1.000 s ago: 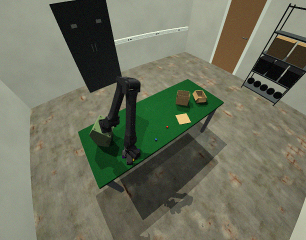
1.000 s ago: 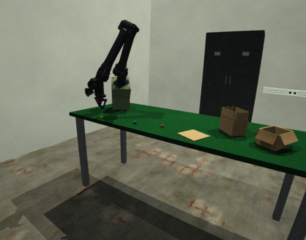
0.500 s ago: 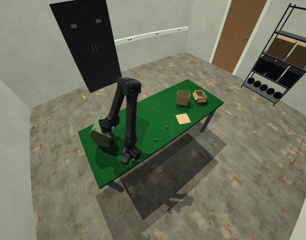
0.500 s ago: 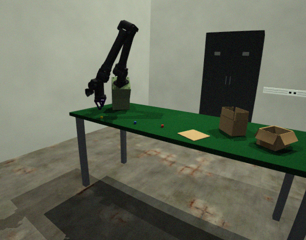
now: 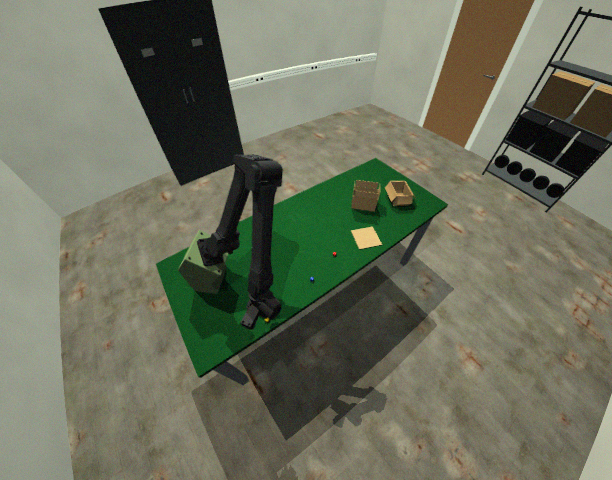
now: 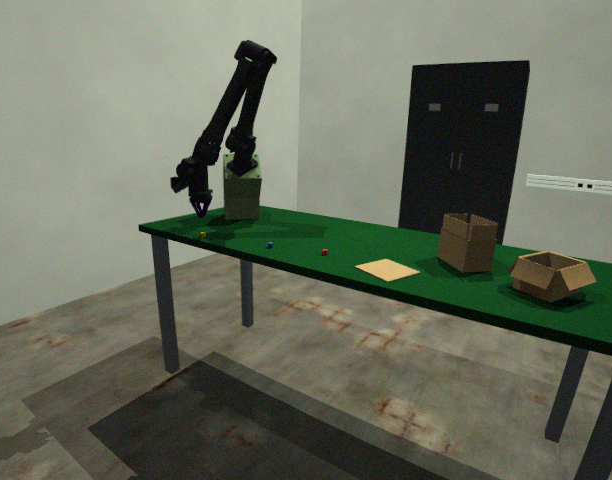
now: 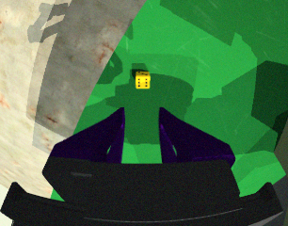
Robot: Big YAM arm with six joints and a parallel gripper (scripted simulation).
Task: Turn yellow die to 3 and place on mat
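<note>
The small yellow die (image 7: 143, 79) lies flat on the green table near its front left corner; it also shows in the top and exterior views (image 5: 266, 319) (image 6: 203, 234). My gripper (image 7: 141, 113) hangs a little above the table with its purple fingers pointing down. The fingers stand narrowly apart with nothing between them, and the die lies just beyond their tips. From the side, the gripper (image 6: 199, 211) is above and slightly behind the die. The tan mat (image 5: 365, 237) (image 6: 387, 269) lies far off toward the right half of the table. The die's pips are plain to see in the wrist view.
A blue die (image 5: 312, 279) (image 6: 269, 245) and a red die (image 5: 334, 254) (image 6: 324, 252) lie between the yellow die and the mat. Two open cardboard boxes (image 5: 365, 195) (image 5: 399, 192) stand behind the mat. The arm's olive base block (image 5: 203, 263) stands at the table's left end, and the table edge is close to the yellow die.
</note>
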